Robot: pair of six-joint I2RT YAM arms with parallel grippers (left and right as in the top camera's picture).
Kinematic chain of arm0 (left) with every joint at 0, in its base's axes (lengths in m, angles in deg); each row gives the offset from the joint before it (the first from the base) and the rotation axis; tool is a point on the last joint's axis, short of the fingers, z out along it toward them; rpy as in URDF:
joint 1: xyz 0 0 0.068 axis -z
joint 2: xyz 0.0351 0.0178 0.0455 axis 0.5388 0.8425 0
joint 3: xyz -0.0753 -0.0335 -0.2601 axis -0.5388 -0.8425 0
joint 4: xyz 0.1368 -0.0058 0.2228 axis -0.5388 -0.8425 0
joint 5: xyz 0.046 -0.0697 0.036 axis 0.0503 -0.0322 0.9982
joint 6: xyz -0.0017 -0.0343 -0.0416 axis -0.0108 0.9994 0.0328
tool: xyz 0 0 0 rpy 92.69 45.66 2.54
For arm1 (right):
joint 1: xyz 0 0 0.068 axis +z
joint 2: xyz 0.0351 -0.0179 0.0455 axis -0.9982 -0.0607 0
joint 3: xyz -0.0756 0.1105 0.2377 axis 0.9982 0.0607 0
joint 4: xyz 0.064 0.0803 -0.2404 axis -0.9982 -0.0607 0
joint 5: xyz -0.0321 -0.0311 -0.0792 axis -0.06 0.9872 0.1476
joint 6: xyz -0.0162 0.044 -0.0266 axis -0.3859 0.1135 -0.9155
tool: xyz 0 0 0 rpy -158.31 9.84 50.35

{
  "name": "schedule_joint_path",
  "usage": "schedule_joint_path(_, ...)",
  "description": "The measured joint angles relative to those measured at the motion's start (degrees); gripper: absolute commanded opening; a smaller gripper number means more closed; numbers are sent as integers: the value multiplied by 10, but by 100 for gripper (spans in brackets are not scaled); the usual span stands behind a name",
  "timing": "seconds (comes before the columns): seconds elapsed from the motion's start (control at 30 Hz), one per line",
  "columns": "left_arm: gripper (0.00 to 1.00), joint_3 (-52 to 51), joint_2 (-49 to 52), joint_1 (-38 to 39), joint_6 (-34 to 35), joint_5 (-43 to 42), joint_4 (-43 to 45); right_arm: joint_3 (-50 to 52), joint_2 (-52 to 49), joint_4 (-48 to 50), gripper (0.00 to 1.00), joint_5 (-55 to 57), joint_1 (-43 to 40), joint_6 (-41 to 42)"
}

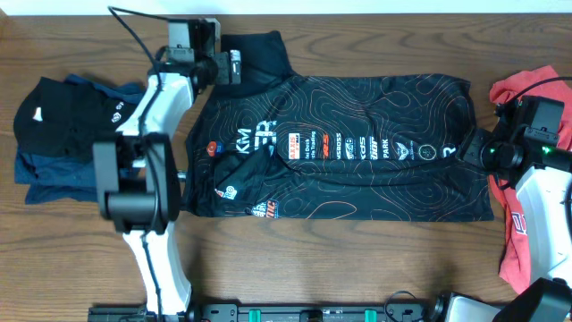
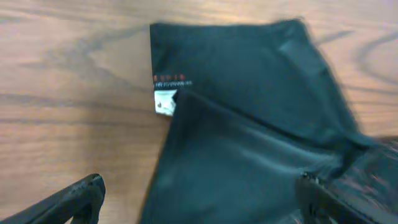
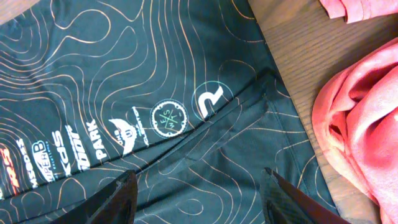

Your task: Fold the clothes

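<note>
The black jersey (image 1: 357,152) with orange contour lines and sponsor logos lies spread flat across the table's middle. One plain black part (image 2: 249,112) with a small white label sticks out at the far left; it fills the left wrist view. My left gripper (image 2: 199,199) is open and empty, hovering over that part. My right gripper (image 3: 198,196) is open and empty above the jersey's right end (image 3: 186,93), near the round logos. The red T-shirt (image 1: 518,215) lies crumpled at the right edge, partly under the right arm; it also shows in the right wrist view (image 3: 360,118).
A pile of dark blue and black clothes (image 1: 63,134) lies at the left edge. The left arm (image 1: 143,170) stretches along the jersey's left side. Bare wooden tabletop (image 1: 340,259) shows in front of the jersey.
</note>
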Motion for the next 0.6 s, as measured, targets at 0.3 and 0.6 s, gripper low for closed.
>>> schedule_joint_path(0.3,92,0,76,-6,1,-2,92,0,0,1,61,1,0,0)
schedule_joint_path(0.6,45,4,89,-3,20,-37,110,0,0,1,60,1,0,0)
